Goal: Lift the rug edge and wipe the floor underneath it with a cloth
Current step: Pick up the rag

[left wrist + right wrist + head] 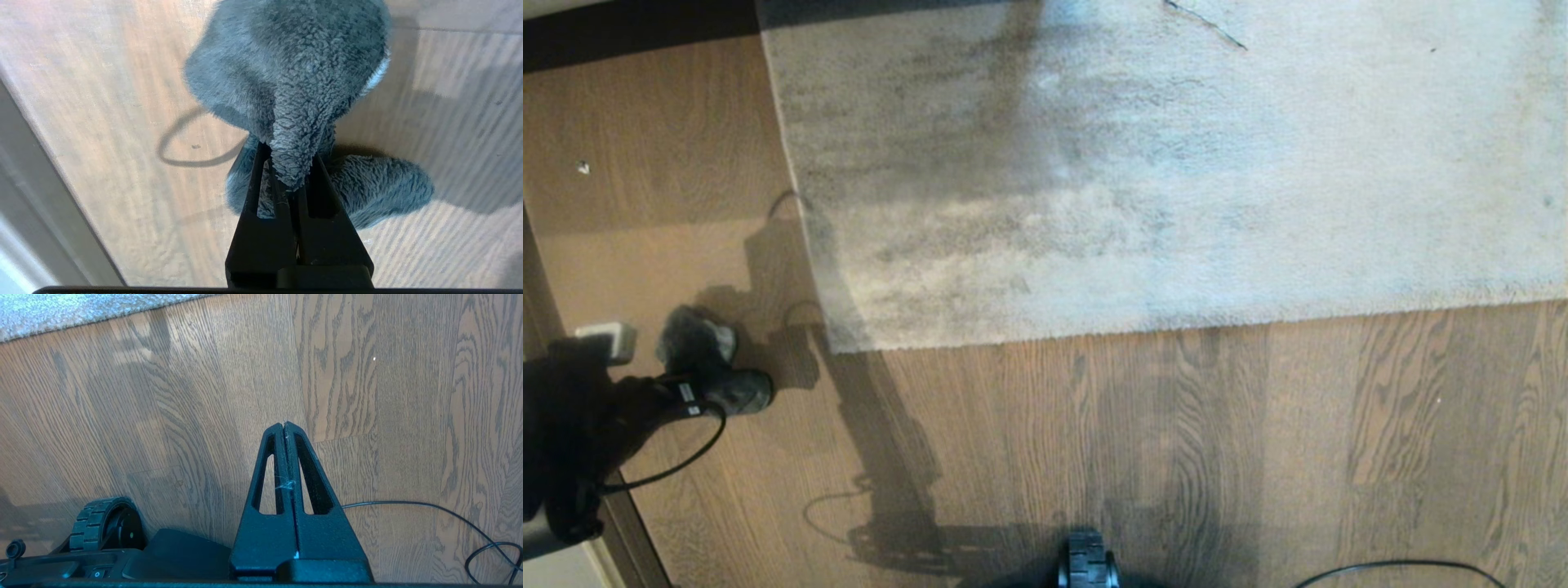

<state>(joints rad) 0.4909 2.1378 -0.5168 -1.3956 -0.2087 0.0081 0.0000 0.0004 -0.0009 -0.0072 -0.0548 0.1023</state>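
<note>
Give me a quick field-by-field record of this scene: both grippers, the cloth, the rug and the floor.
left gripper: shut on the cloth, low over the floor at the robot's left
cloth: small fuzzy grey fabric rag, bunched, a fold pinched between the fingers
right gripper: shut, holding nothing, over bare floor
rug edge: pale grey mottled short-pile rug's border, lying flat, not lifted
floor: brown wood-grain planks

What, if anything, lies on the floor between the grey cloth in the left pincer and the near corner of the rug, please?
Nothing visible does. The left pincer is shut on the small fuzzy grey cloth, and only bare brown wood-plank floor, crossed by shadows, separates it from the pale grey mottled rug's corner. The rug edge lies flat, not yet lifted.
</note>
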